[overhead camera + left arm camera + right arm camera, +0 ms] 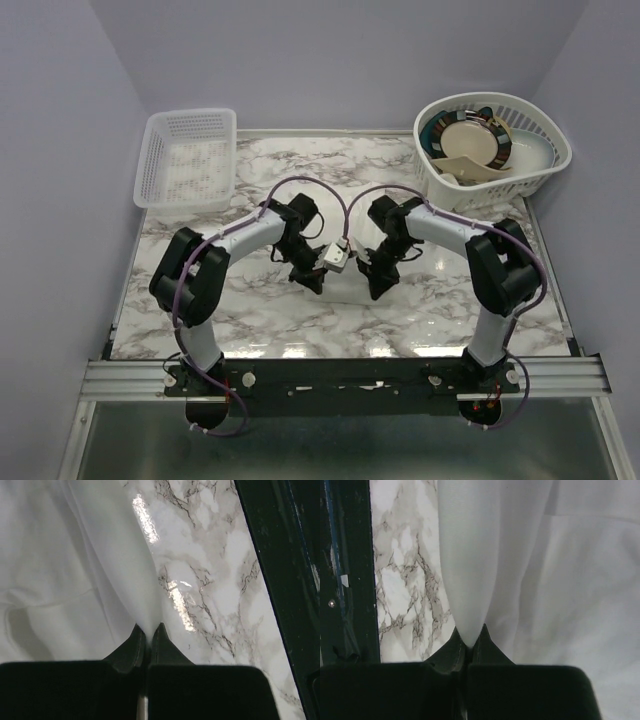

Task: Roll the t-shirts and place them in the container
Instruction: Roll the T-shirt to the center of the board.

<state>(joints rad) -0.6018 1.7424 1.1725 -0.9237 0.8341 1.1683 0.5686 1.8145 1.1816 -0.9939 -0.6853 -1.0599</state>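
Marble table, on which a lattice basket is set at far left and a basket of dishes at far right. White t-shirt, spread on the table. One fold is clamped by the left gripper and one by the right gripper, jaws closed on cloth.

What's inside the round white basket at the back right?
The basket holds a cream plate with a dark striped rim, a teal bowl behind it, a pale dish. Whatever lies beneath them is covered.
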